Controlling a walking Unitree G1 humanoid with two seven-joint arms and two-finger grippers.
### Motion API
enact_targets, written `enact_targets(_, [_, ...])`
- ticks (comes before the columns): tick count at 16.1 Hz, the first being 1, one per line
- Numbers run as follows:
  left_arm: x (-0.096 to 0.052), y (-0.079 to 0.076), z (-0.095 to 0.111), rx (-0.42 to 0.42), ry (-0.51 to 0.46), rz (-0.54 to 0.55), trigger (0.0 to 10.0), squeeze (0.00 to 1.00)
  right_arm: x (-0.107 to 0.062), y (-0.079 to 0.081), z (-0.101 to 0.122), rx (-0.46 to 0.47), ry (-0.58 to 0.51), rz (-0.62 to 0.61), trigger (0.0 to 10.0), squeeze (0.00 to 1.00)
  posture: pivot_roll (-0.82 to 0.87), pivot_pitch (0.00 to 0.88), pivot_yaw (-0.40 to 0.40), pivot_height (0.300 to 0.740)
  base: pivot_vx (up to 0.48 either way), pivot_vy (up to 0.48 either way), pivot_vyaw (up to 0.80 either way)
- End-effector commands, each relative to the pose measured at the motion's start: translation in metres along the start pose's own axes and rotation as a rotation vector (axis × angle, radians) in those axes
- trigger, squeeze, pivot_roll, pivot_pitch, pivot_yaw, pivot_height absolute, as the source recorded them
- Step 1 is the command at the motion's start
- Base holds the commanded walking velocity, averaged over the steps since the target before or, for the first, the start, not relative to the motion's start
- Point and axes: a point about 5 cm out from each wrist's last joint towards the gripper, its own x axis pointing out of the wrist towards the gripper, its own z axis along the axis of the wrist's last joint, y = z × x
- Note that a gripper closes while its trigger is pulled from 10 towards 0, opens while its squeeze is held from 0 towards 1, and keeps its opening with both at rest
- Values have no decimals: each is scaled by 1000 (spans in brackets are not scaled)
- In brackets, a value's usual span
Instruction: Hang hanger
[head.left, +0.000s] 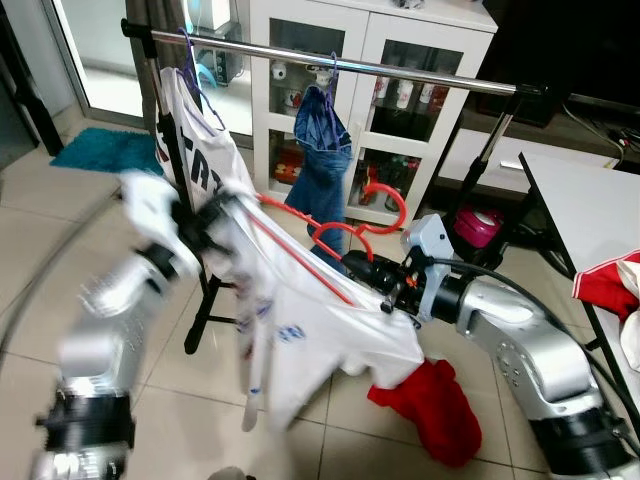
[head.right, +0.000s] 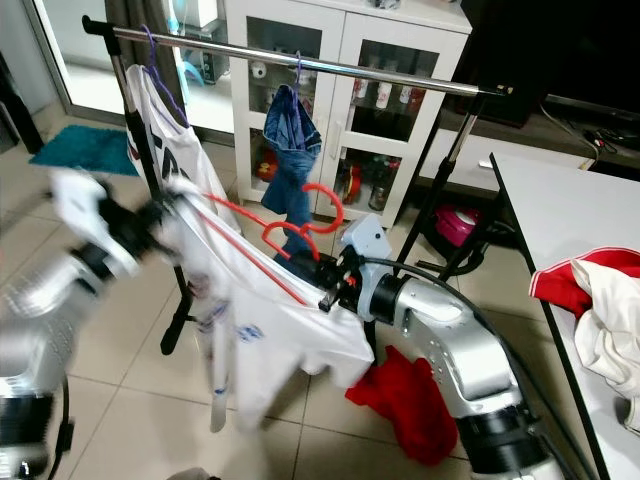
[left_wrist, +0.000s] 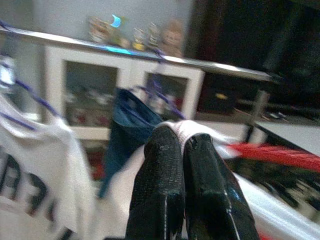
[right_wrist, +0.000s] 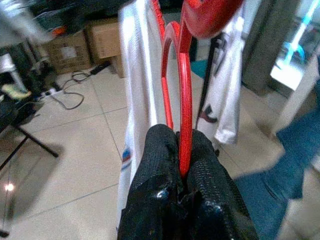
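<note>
The right hand (head.left: 385, 290) is closed on the red hanger (head.left: 345, 235), and the right wrist view shows what the head views cannot: the hanger's thin red bar pinched tight between the two black fingers (right_wrist: 159, 165). The hanger sits low, in front of the clothes rail (head.left: 420, 75) and not on it, with a white shirt (head.left: 320, 330) draped over it. The left hand (head.left: 205, 235), blurred in the head views, is at the shirt's left shoulder; its wrist view shows the fingers (left_wrist: 160, 180) pressed together on a fold of white cloth. On the rail hang a second white shirt (head.left: 195, 140) at the left and a pair of jeans (head.left: 320, 150) near the middle. Behind stands a white cabinet (head.left: 365, 30) with jars and bottles behind its glass doors. A red cloth (head.left: 435, 405) lies on the floor, and more clothes (head.right: 595, 300) lie on the desk (head.left: 580, 200) at the right.
</note>
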Motion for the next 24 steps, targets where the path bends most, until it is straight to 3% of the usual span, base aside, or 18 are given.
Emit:
enact_targets(1, [-3,28,27,28,-87,151,0,0,-13,-3,-10,10,62,-4,0,0,-69,0,-102,740,0,0,0])
enact_targets(3, [-7,60,45,71,-108,295,0,0,-22,4,-10,11,69,71,0,0,-74,0,-96,740,0,0,0])
enact_targets(5, [-10,77,54,91,-104,347,0,0,-28,9,-12,19,82,121,0,0,-75,0,-94,740,0,0,0])
enact_targets(8, [-12,90,47,105,-35,406,0,0,-30,7,-15,42,74,116,0,0,-77,0,-88,740,0,0,0])
enact_targets(10, [-12,90,41,94,-19,413,0,0,-30,3,-16,35,79,80,0,0,-78,0,-88,740,0,0,0])
enact_targets(12, [-2,65,29,180,37,240,0,0,-25,-2,-14,28,88,16,0,0,-75,0,-91,740,0,0,0])
enact_targets(13, [4,52,25,185,43,163,0,0,-21,-4,-15,29,110,-11,0,0,-71,0,-96,740,0,0,0])
enact_targets(17, [31,4,19,203,-14,14,0,0,-11,-1,-18,34,214,-15,0,0,-69,0,-103,740,0,0,0])
enact_targets(20, [37,-18,3,322,66,-90,0,0,-8,2,-16,24,228,9,0,0,-70,0,-102,740,0,0,0])
enact_targets(22, [32,-27,-15,421,151,-167,0,0,-6,2,-11,34,208,4,0,0,-73,0,-101,740,0,0,0])
enact_targets(24, [29,-27,-20,433,174,-154,0,0,-6,1,-8,44,195,-5,0,0,-73,0,-101,740,0,0,0])
